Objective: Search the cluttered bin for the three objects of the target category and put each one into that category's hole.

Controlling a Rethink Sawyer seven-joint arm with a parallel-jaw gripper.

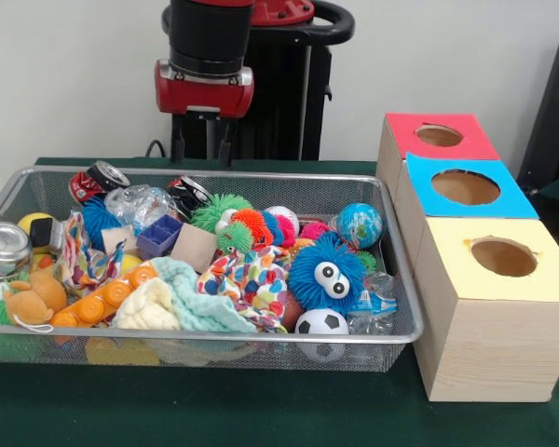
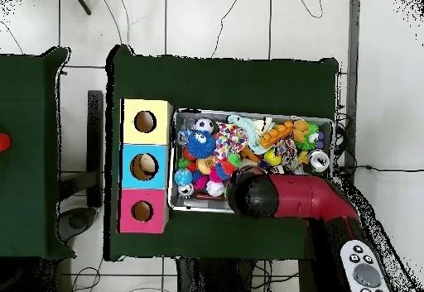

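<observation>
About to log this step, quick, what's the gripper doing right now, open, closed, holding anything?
Gripper: hanging above the far edge of the wire bin, holding nothing; the jaws are open.

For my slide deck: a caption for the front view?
Sawyer gripper poised behind wire-mesh bin of toys and cans, beside three colour-topped boxes.

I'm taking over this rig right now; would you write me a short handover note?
Gripper: open, empty, hanging above the far rim of the cluttered bin.
Cans, all in the bin: red-and-black can at the far left corner, black can near the far rim, silver-topped can at the left edge.
Red box's hole: unobstructed.
Done: nothing placed yet.
Left: all three cans into that hole.
</observation>
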